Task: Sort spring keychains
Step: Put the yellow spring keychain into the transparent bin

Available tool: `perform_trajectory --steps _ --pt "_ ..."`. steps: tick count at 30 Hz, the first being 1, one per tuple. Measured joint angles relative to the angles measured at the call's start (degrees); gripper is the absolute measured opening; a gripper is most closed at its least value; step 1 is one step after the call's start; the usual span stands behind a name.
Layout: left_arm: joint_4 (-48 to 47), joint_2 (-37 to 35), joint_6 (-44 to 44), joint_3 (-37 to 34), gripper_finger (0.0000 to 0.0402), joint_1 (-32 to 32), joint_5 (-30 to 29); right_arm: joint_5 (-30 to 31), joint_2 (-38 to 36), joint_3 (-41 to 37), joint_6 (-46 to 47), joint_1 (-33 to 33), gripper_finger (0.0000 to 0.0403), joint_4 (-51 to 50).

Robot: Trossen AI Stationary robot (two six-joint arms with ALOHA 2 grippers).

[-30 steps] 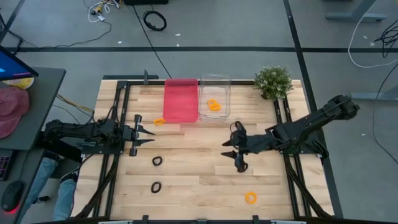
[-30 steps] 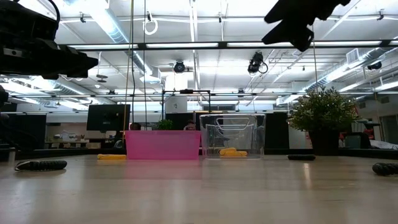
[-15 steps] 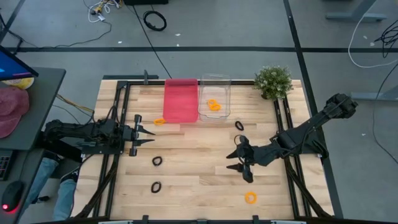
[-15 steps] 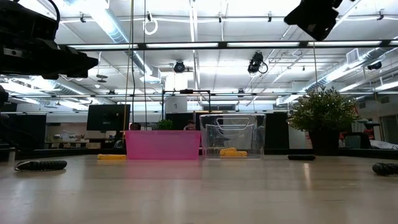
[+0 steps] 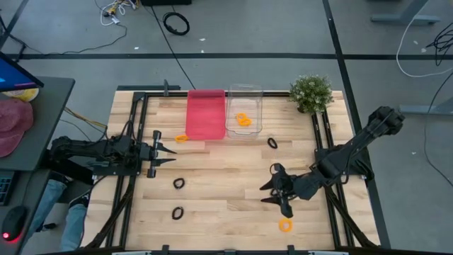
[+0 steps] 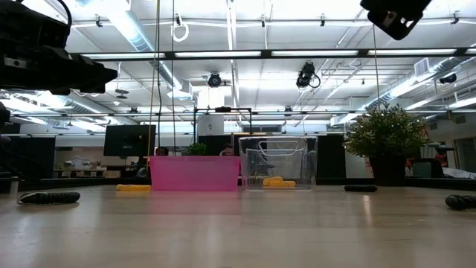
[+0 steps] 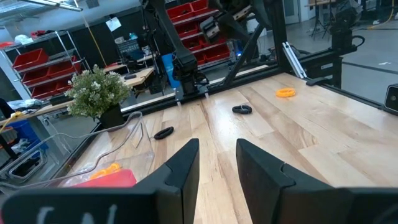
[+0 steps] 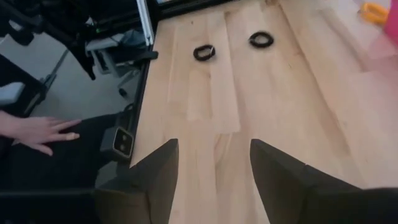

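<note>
Our right gripper [image 5: 272,193], jaws wide and empty, hovers lower right short of the orange keychain [image 5: 285,225]; descending off-centre could flick the loop away. Left gripper [image 5: 164,153] waits, jaws narrow.

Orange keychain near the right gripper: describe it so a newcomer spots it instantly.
Start at the potted plant on the table's far right corner and come straight down to the near edge. There, just past the right gripper, open above the bare wood, lies the orange spring keychain. It is the only orange loop on that side; nearby loops are black.
</note>
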Motion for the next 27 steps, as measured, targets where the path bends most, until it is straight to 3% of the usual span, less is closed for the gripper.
perform_trajectory --steps 19,27 --pt "0.0 0.0 0.0 0.0 0.0112 0.0 0.0 -0.4 0.5 0.0 5.7 6.4 0.0183 -1.0" --pt "0.0 0.0 0.0 0.0 0.0112 0.0 0.0 -0.7 2.7 0.0 15.1 12.1 0.0159 -12.0"
